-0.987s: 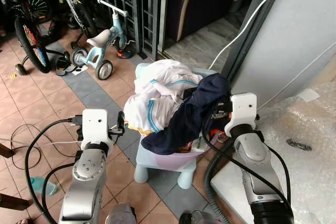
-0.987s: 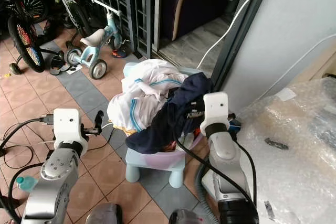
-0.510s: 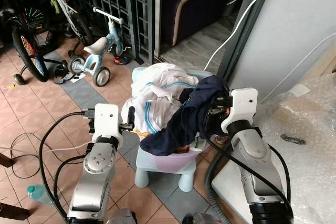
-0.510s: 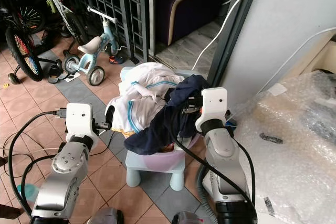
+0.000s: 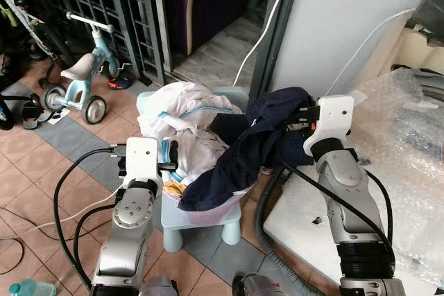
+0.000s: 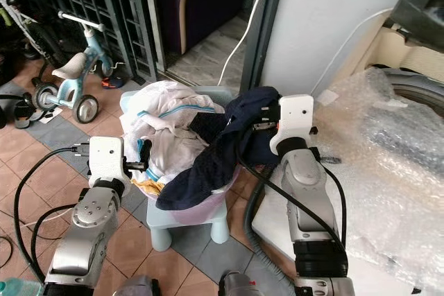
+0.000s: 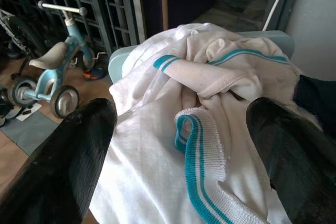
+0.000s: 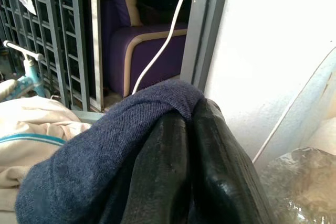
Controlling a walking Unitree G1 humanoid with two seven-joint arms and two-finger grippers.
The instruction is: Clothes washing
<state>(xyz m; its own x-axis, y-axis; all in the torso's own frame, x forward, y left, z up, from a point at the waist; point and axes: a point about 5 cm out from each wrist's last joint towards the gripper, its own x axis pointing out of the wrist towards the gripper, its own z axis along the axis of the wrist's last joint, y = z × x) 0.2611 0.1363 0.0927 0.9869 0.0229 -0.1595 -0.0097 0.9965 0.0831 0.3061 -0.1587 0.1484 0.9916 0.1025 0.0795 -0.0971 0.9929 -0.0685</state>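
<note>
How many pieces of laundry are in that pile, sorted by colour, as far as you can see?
White with teal stripes: 1 visible bundle, white garment; whether it is more than one piece cannot be told.
Dark navy: 1, navy garment, pinched by the right gripper.
Yellow: 1 scrap, yellow cloth, mostly hidden.
Total: 3 visible.

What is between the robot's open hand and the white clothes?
Nothing visible. The left gripper is open right in front of the white garment with teal stripes heaped in the basin. The right gripper is shut on the navy garment.
</note>
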